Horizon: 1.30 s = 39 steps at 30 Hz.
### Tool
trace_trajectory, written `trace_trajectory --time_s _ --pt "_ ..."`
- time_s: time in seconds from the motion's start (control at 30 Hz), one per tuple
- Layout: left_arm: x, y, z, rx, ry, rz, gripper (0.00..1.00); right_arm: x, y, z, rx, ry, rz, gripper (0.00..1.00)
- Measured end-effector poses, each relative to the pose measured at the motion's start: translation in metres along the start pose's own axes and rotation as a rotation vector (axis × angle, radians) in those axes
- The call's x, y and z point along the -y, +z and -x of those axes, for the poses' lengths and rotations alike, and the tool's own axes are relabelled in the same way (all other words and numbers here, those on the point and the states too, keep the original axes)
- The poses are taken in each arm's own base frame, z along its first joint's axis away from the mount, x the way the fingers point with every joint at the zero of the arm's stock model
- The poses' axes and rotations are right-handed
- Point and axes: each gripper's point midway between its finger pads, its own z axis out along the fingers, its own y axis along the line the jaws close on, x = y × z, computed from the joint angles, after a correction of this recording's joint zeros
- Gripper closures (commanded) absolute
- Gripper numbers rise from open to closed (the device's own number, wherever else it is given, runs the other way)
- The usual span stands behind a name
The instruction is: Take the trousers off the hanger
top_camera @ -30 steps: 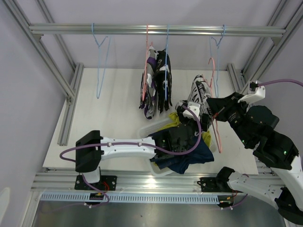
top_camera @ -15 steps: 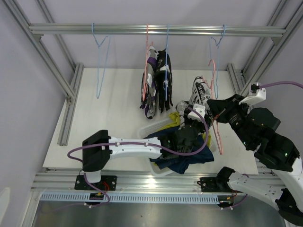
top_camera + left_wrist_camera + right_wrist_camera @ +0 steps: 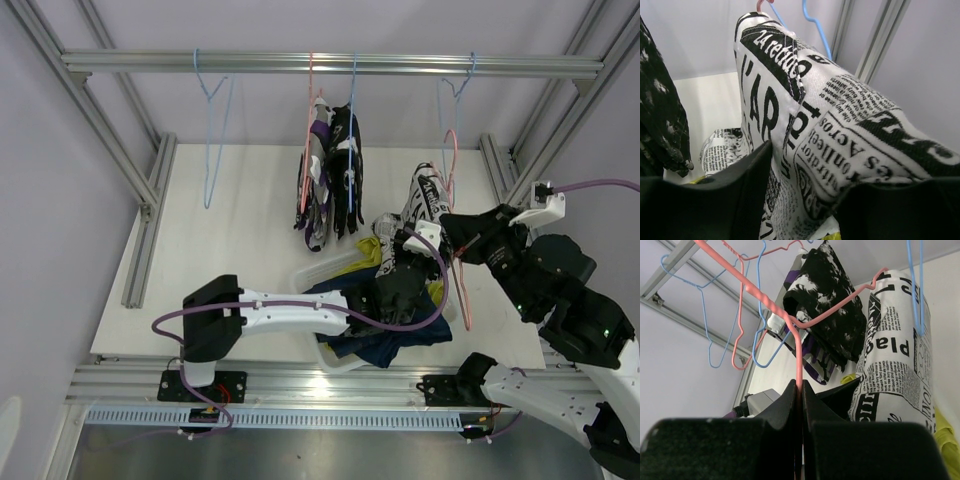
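From above, the newsprint trousers [image 3: 424, 195], white cloth covered in black lettering, hang bunched on a pink hanger [image 3: 452, 165] just beyond both pincers. The left arm lies low across a plastic bin [image 3: 320, 272] with its wrist turned upward, so the left pincer [image 3: 408, 232] sits at the bottom edge of that cloth. The right arm reaches in from the right side, and the right pincer [image 3: 452, 232] is on the pink wire, close beside the left one. Under the left arm, yellow trousers [image 3: 368, 255] and navy trousers [image 3: 395, 345] are piled in the bin. Off to the left pincer's left, the purple patterned trousers [image 3: 318, 185] and the splatter trousers [image 3: 346, 175] hang from the rail [image 3: 330, 64].

From the left wrist, the newsprint cloth [image 3: 830, 125] fills the frame. It drops down between the dark fingers [image 3: 740, 190], and the left pincer [image 3: 805, 200] is closing on it.

From the right wrist, the right pincer [image 3: 800, 395] has its jaws pressed together on the pink hanger's [image 3: 798, 347] upright wire. The newsprint trousers [image 3: 895, 355] hang to its right over the hanger's shoulder. The splatter trousers [image 3: 830, 305] are above and beyond it, and a blue hanger [image 3: 917, 290] hangs in front of the newsprint pair.
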Motion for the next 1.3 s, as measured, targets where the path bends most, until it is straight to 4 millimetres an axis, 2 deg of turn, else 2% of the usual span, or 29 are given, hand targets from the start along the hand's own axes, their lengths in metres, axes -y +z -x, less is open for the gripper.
trace_trajectory --time_s 0.1,0.2,0.3,0.57,0.87,1.1,1.3 --pt "0.002 0.002 0.0 0.004 -0.007 0.004 0.67 0.001 -0.001 0.002 0.011 0.012 -0.003 1.0" --pt "0.001 0.004 0.0 0.009 -0.012 0.012 0.9 0.003 -0.002 0.001 0.017 0.022 -0.001 1.0" --pt "0.0 0.005 0.0 0.012 -0.016 0.021 0.99 0.003 -0.002 0.0 0.021 0.035 0.0 1.0" --pt "-0.004 0.008 0.004 0.025 -0.027 0.031 0.99 0.01 0.0 -0.018 -0.02 0.037 -0.001 1.0" --pt "-0.013 0.005 0.004 0.039 -0.012 0.032 0.99 0.021 -0.004 -0.024 -0.018 0.042 -0.018 1.0" --pt "-0.031 -0.005 0.026 0.064 0.028 0.036 0.99 0.039 -0.012 -0.023 0.013 0.037 -0.063 1.0" --pt "-0.046 -0.014 0.053 0.091 0.048 0.042 0.99 0.062 -0.007 -0.046 -0.018 0.002 -0.136 1.0"
